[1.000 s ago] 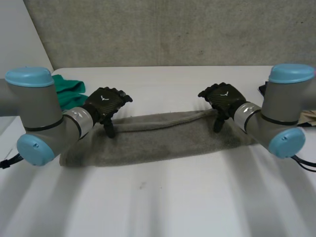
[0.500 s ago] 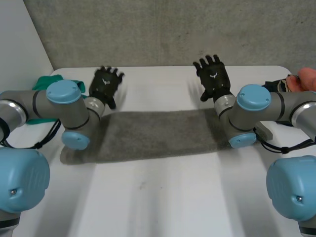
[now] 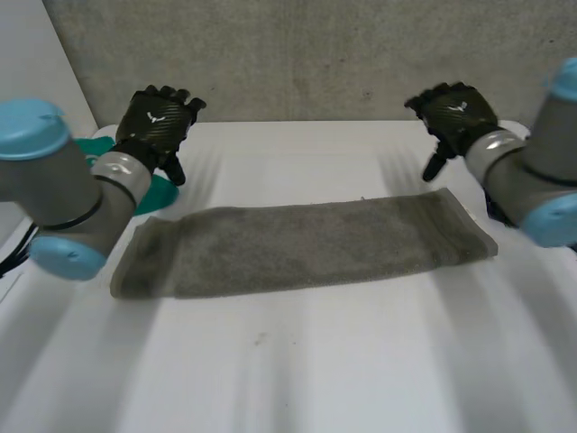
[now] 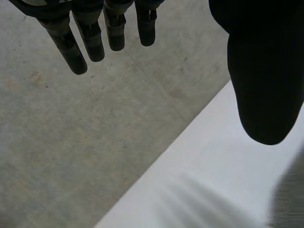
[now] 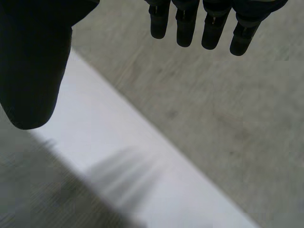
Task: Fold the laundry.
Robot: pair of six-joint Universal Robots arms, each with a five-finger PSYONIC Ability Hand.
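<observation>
A grey towel (image 3: 302, 245) lies folded into a long flat strip across the middle of the white table (image 3: 288, 361). My left hand (image 3: 155, 126) hangs in the air above the table's far left, beyond the towel's left end, open and holding nothing. My right hand (image 3: 453, 115) is raised above the far right, beyond the towel's right end, also open and empty. In the left wrist view my left hand's fingers (image 4: 80, 35) are straight, and its thumb (image 4: 261, 71) stands apart. The right wrist view shows my right hand's straight fingers (image 5: 199, 23) and its thumb (image 5: 33, 61) apart, with the towel (image 5: 28, 190) below.
A green cloth (image 3: 140, 185) lies at the table's far left, partly behind my left arm. A grey concrete wall (image 3: 306, 54) runs along the table's far edge. My right arm (image 3: 532, 194) reaches over the table's right side.
Both hands have let go of the towel's far edge and risen up and outward, away from it. The towel now lies flat in one long folded strip.
</observation>
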